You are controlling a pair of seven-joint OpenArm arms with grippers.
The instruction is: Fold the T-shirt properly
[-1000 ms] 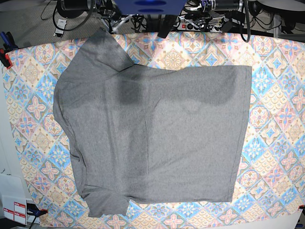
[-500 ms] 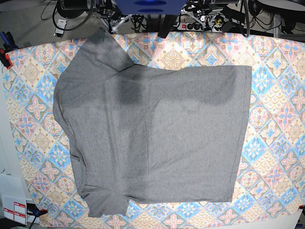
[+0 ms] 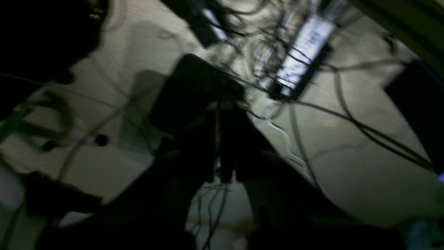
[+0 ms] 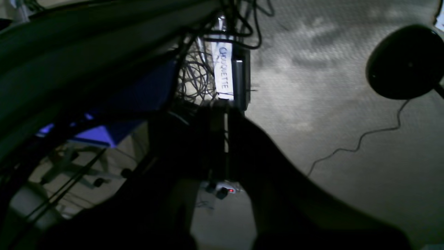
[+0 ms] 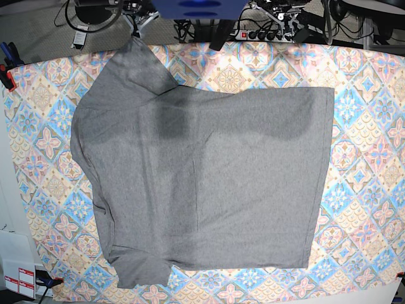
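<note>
The heather-grey T-shirt [image 5: 209, 183] lies spread flat on the patterned tablecloth [image 5: 367, 126] in the base view, with one sleeve reaching up to the far left and another at the near left bottom. Both grippers show at the top edge of the base view. Seen from the left wrist, my left gripper [image 3: 218, 139] is a dark shape with its fingers pressed together, holding nothing, above a floor with cables. My right gripper [image 4: 225, 139] is likewise shut and empty over the floor. The T-shirt appears in neither wrist view.
A blue block [image 5: 199, 7] and a power strip [image 5: 266, 33] with tangled cables sit beyond the table's far edge. A red clamp [image 5: 6, 76] grips the cloth at the left edge. White labels [image 5: 19, 278] lie at the bottom left. A round black object [image 4: 406, 62] is on the floor.
The T-shirt has not moved. Dark arm parts and cables along the top edge of the base view have shifted slightly and drawn further out of frame.
</note>
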